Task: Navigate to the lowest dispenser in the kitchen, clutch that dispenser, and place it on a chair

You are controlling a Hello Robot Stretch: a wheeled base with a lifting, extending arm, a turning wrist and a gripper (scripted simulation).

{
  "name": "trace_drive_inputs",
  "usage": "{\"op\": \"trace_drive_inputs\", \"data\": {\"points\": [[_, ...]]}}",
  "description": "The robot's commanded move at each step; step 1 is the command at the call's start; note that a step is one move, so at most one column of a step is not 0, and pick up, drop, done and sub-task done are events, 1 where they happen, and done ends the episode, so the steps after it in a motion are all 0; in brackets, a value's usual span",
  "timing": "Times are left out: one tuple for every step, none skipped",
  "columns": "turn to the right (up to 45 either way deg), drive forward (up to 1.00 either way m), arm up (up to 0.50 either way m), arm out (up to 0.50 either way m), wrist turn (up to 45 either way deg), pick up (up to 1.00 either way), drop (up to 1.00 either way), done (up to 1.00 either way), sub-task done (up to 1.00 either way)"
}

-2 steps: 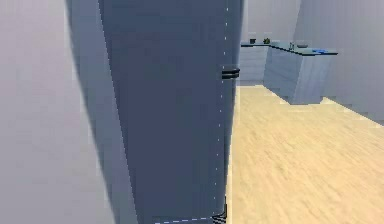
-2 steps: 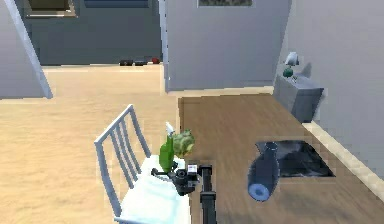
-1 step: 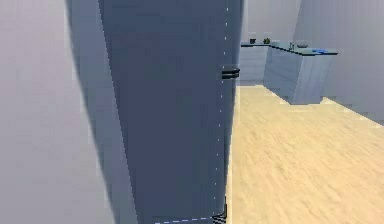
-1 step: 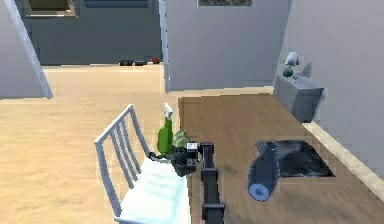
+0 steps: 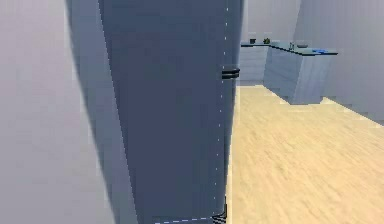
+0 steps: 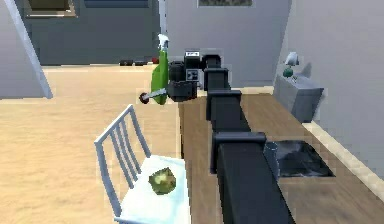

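Where the arm (image 6: 235, 150) comes up from the bottom edge of the arm side view, just right of centre, you see a dark square bar in stepped box sections. It runs to the upper middle of the frame. Two small white marker squares (image 6: 194, 60) sit at its far end. The hand (image 6: 165, 90) is to their left, a dark blocky body with thin fingers pointing toward the frame's left.

Hand state: it holds the dispenser (image 6: 161, 68). The bottle hangs upright at the finger end, upper middle of the frame, clear of the floor (image 6: 70, 130). It has a slim, glossy green body and a white spray head on top.

A white chair (image 6: 125, 160) stands below and left of the bottle, in the lower middle of the frame. It has a slatted back and a flat pale seat, and a small round yellow-green lump (image 6: 162, 181) lies on the seat.

The floor is light wood planking, and a brown wooden table stands under the arm. A small grey cabinet (image 6: 300, 97) stands against the wall at the upper right.

In the forward view a tall, smooth blue-grey panel (image 5: 165, 110) takes up the left and centre. At the upper right you can see a blue-grey kitchen bench (image 5: 300, 75) with small dark items on top, too small to identify.
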Motion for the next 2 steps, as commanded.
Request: {"op": "trace_drive_inputs", "data": {"points": [[0.0,0.00,0.00,0.00,-45.0,0.00,0.00,0.00,0.00],[0.0,0.00,0.00,0.00,-45.0,0.00,0.00,0.00,0.00]]}}
